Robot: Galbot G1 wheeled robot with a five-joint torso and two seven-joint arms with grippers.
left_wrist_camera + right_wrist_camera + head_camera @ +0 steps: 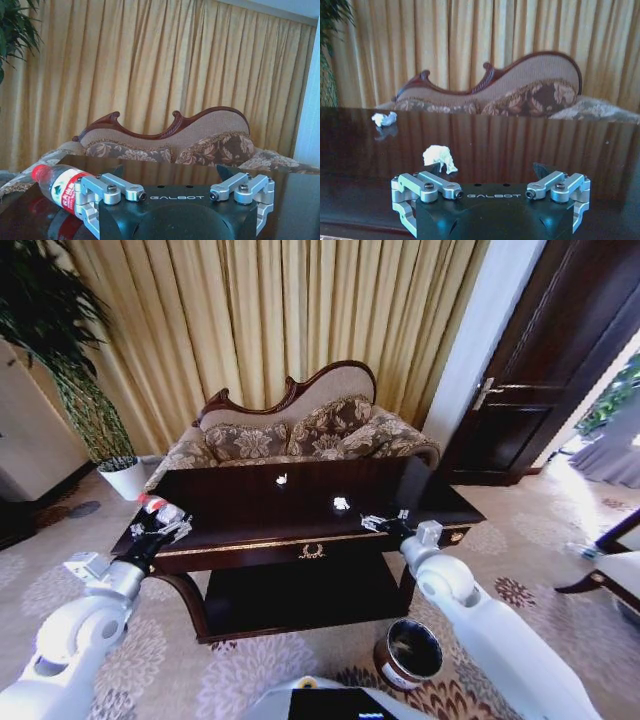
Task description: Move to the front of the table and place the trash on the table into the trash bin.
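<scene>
The dark-brown table [250,510] stands right in front of me. A clear bottle [160,508] with a red cap lies on its side at the table's left end. My left gripper [168,531] is open just in front of it. In the left wrist view the bottle [56,186] lies beside one finger [107,191], partly hidden behind it. My right gripper [385,523] hovers open over the table's right front edge. A crumpled white scrap [341,504] [440,158] lies just beyond it. A second scrap [282,480] [384,119] lies farther back. The trash bin [410,652] stands on the carpet at the front right.
A patterned sofa [300,435] stands close behind the table, with gold curtains [270,310] beyond it. A white plant pot [125,477] sits on the floor at the back left. A dark door [540,370] is at the back right. A chair [615,565] stands at the right edge.
</scene>
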